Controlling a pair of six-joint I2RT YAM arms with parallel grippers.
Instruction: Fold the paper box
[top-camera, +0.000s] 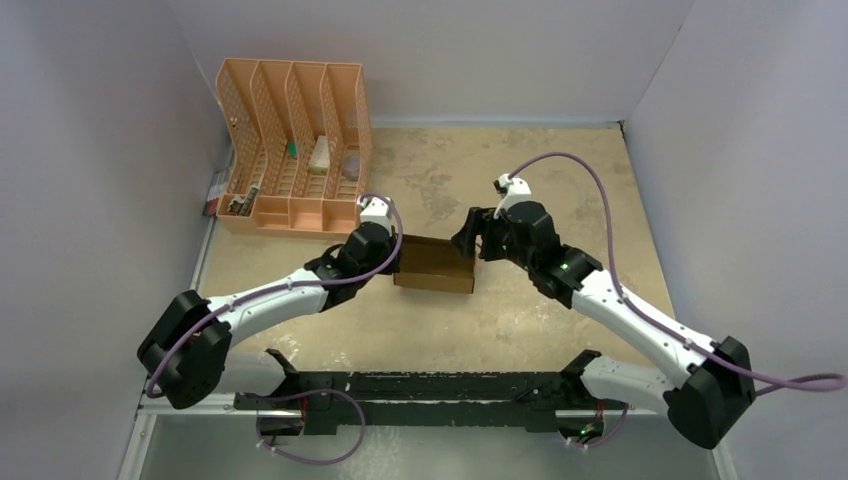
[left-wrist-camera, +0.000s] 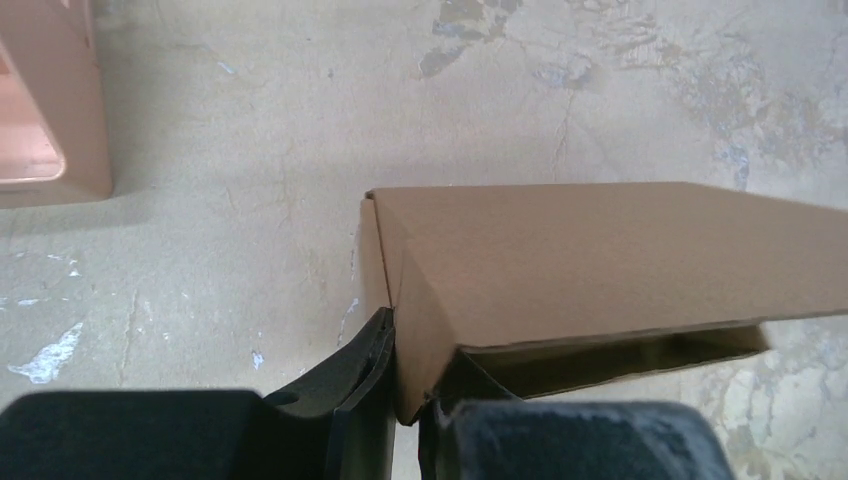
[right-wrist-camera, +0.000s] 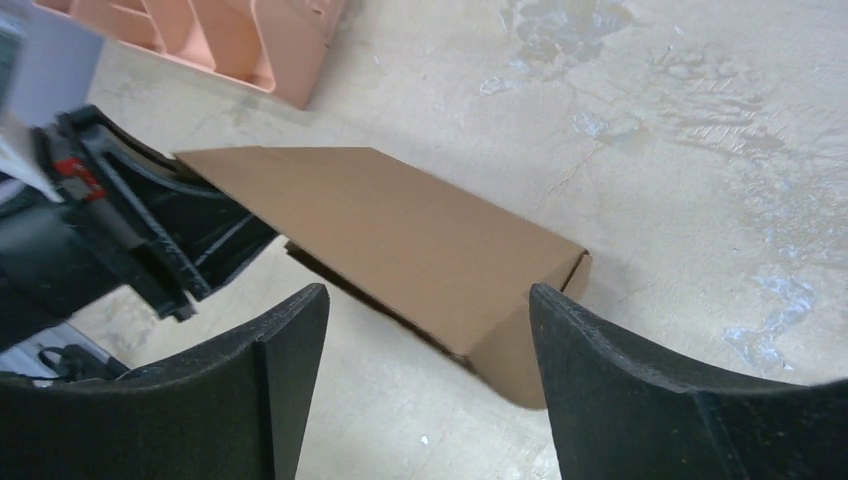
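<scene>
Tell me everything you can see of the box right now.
The box is plain brown cardboard, folded into a low, flat rectangle. It gapes wide open along one long edge, and the inside looks dark. It is held tilted above the table between the arms. The left gripper pinches the wall at its left end. The right gripper hangs open over the other end, with no visible contact.
</scene>
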